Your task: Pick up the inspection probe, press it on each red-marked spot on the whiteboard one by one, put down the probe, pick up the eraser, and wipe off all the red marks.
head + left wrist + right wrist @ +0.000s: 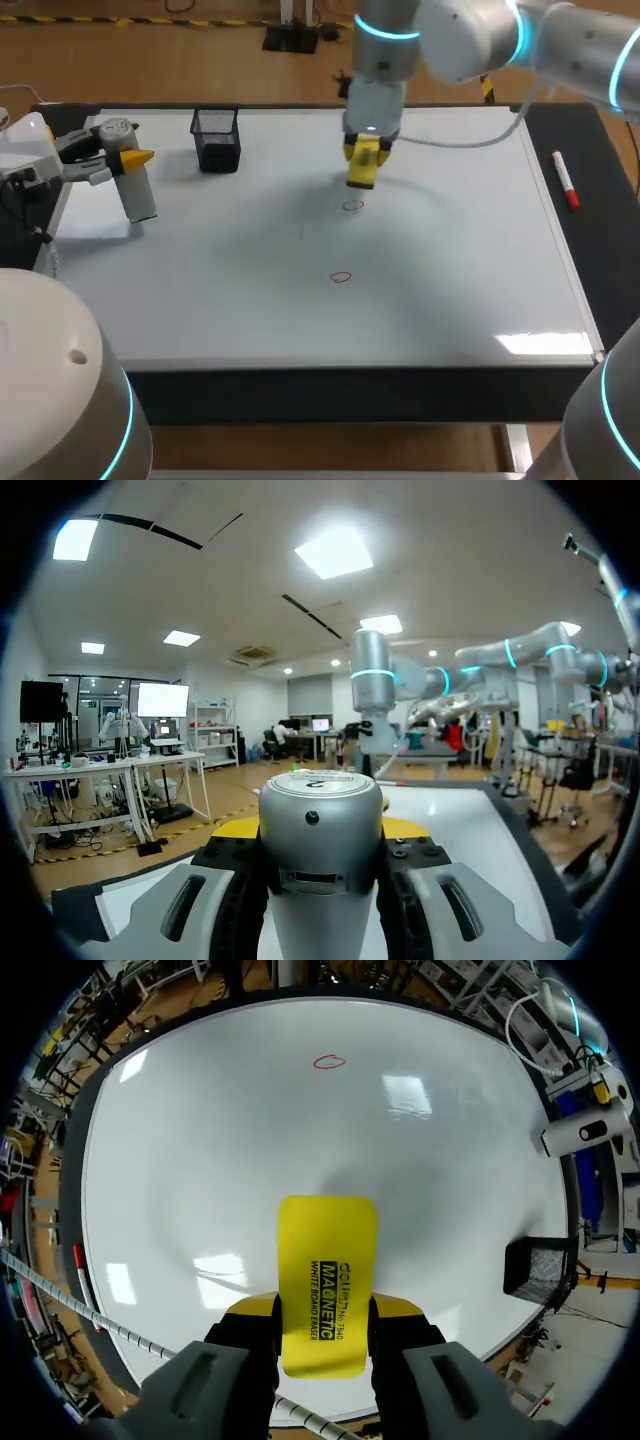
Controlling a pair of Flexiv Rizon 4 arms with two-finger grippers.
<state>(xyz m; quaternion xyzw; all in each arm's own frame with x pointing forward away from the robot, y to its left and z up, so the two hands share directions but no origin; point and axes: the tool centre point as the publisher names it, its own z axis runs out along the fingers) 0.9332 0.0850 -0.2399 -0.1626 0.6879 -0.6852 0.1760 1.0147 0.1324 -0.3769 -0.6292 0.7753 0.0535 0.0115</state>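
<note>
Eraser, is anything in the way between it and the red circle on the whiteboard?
Nothing visible. The right gripper holds the eraser above the whiteboard, and only bare board lies between it and the red circle. The mesh basket stands off to the side.

The yellow eraser [362,165] is clamped in the right gripper [325,1310] above the middle of the flat whiteboard [450,270]. It is just behind a faint red ring [352,205], and a clearer red oval [341,277] lies nearer the front edge. The grey cylindrical inspection probe [140,190] stands upright in the left gripper [320,830] at the board's left edge.
</note>
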